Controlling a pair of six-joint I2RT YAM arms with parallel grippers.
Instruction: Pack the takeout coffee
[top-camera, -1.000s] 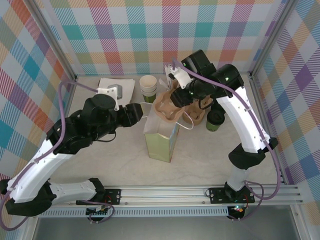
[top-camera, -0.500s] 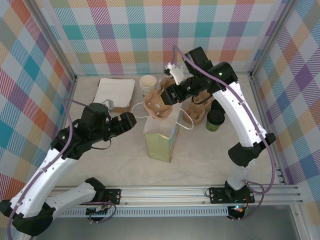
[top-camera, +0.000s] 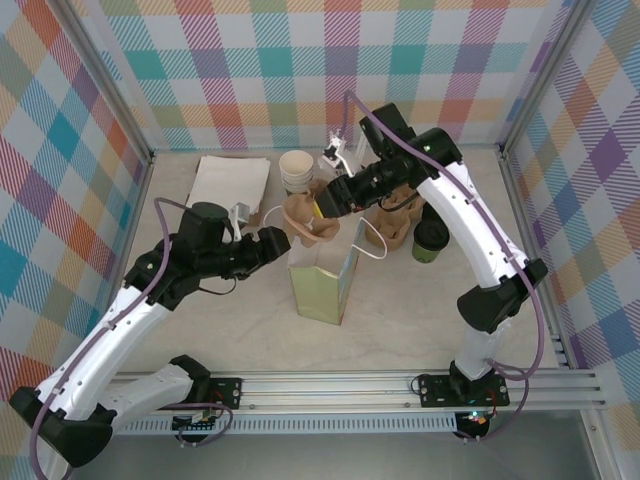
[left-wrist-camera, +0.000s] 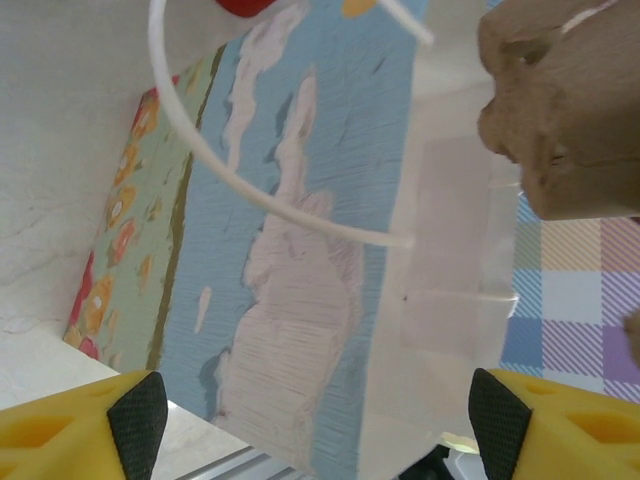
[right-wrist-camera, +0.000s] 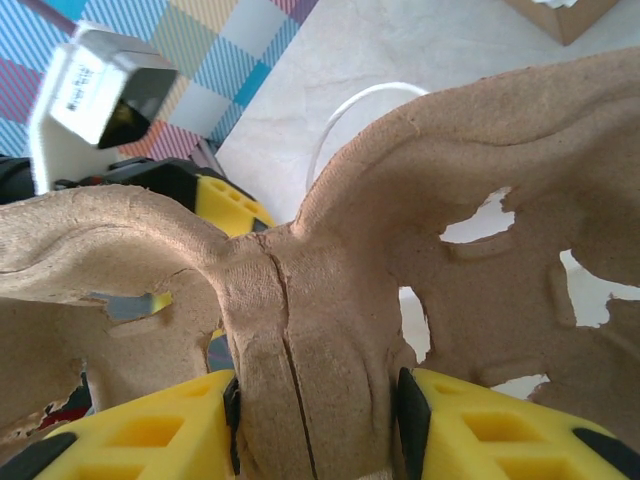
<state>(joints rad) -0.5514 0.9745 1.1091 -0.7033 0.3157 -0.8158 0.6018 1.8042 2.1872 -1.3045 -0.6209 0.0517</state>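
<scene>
One olive-green paper cup with black lid (top-camera: 432, 240) centre-right, one printed paper bag (top-camera: 322, 280) centre. Right gripper (right-wrist-camera: 315, 420) clamps one brown pulp carrier (top-camera: 303, 222), now shifted leftward; left gripper (left-wrist-camera: 318, 412) gapes wide.

We see our right gripper (right-wrist-camera: 318, 420) pinching the pulp cup carrier (right-wrist-camera: 330, 290) by its centre ridge; a white handle loop (right-wrist-camera: 365, 92) arcs behind.

Olive-green takeout coffee (top-camera: 431, 241) with black lid, paper bag (left-wrist-camera: 290, 250) printed with blue sky, white clouds, olive band and orange-red flowers, white loop handle (left-wrist-camera: 250, 197), tan-brown pulp carrier (right-wrist-camera: 300, 330), cream marbled desk (top-camera: 420, 320), pastel multicolour plaid walls (top-camera: 300, 70)
</scene>
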